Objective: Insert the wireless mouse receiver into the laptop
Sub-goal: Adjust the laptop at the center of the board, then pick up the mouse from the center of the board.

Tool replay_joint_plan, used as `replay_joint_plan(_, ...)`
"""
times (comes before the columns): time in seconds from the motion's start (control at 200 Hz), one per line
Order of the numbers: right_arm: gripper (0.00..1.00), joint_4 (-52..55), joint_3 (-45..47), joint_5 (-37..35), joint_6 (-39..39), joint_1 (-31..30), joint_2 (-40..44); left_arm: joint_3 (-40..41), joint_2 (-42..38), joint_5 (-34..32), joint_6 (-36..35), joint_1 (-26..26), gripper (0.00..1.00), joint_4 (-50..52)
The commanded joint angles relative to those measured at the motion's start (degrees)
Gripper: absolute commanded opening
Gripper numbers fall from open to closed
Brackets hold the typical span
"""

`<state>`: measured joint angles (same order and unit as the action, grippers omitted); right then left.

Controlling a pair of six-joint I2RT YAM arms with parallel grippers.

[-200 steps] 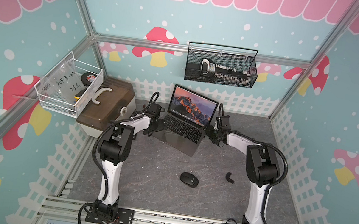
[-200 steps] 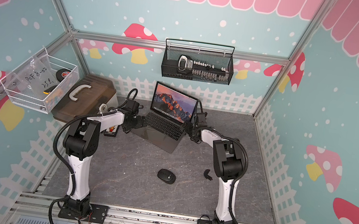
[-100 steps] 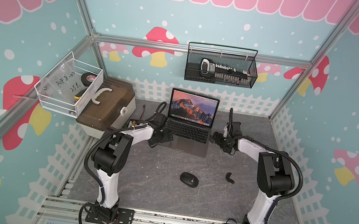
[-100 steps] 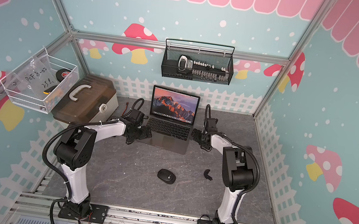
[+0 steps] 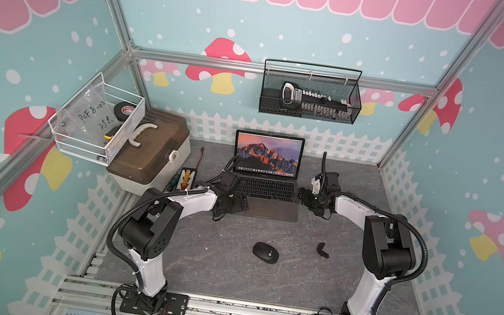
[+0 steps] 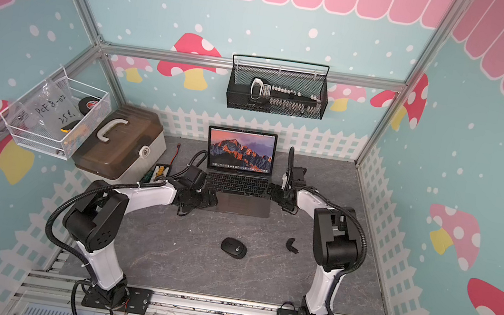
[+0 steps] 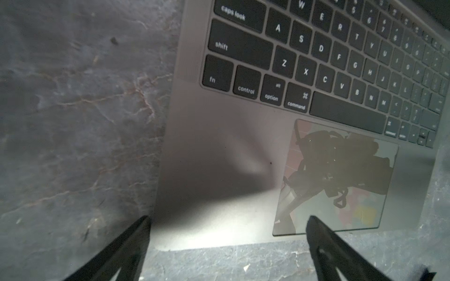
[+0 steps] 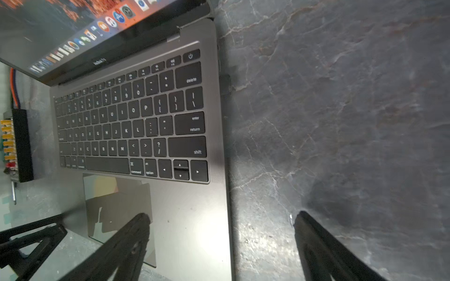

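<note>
The laptop (image 5: 265,207) (image 6: 243,206) stands open and square at the back of the table. A tiny dark stub, the wireless mouse receiver (image 8: 225,84), sticks out of its right edge beside the delete key. My left gripper (image 5: 238,203) (image 7: 227,219) is open and straddles the laptop's (image 7: 219,146) front-left corner, holding nothing. My right gripper (image 5: 304,196) (image 8: 221,215) is open over the laptop's (image 8: 194,219) right edge, one finger above the palm rest and one above the table. The black wireless mouse (image 5: 265,252) (image 6: 233,247) lies in front, apart from both grippers.
A black curved shell piece (image 5: 322,249) lies right of the mouse. A connector block (image 5: 186,178) (image 8: 19,146) sits left of the laptop, beside a brown-lidded toolbox (image 5: 150,150). A white wire basket (image 5: 96,128) and a black mesh basket (image 5: 310,96) hang on the walls.
The laptop, skewed a second ago, has been turned square to the back wall. Both arms swung with it and now sit at its sides. Both grippers stayed open.
</note>
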<state>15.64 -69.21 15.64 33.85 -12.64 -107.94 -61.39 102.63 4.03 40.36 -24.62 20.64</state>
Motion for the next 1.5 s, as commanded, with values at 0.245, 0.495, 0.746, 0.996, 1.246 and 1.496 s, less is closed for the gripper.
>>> replay_joint_plan(0.245, 0.94, 8.1, 13.5, -3.5, -5.0, -1.8, 13.2, 5.9, -14.1, -1.8, -4.8, 0.9, 0.99, -4.1)
replay_joint_plan(0.495, 0.94, 4.3, 22.4, -2.1, -18.2, -22.1, 25.0, 15.6, -25.0, -4.4, -6.5, 2.7, 0.99, -9.4)
replay_joint_plan(0.746, 0.93, -0.9, 22.9, -1.7, -21.0, -29.4, 21.4, 21.4, -32.0, -5.5, -5.3, 4.7, 0.99, -11.7)
replay_joint_plan(0.996, 0.91, -0.5, 23.8, -3.9, -21.4, -34.5, 19.5, 24.0, -36.5, -6.2, -5.5, 6.4, 0.99, -11.0)
replay_joint_plan(1.246, 0.85, -1.4, 28.2, -17.6, -19.0, -40.0, 22.6, 25.1, -38.3, -4.8, -5.6, 7.4, 0.99, -11.4)
replay_joint_plan(1.496, 0.81, -3.3, 29.5, -19.8, -19.6, -40.9, 22.1, 26.5, -38.3, -2.4, -6.0, 8.1, 1.0, -14.5)
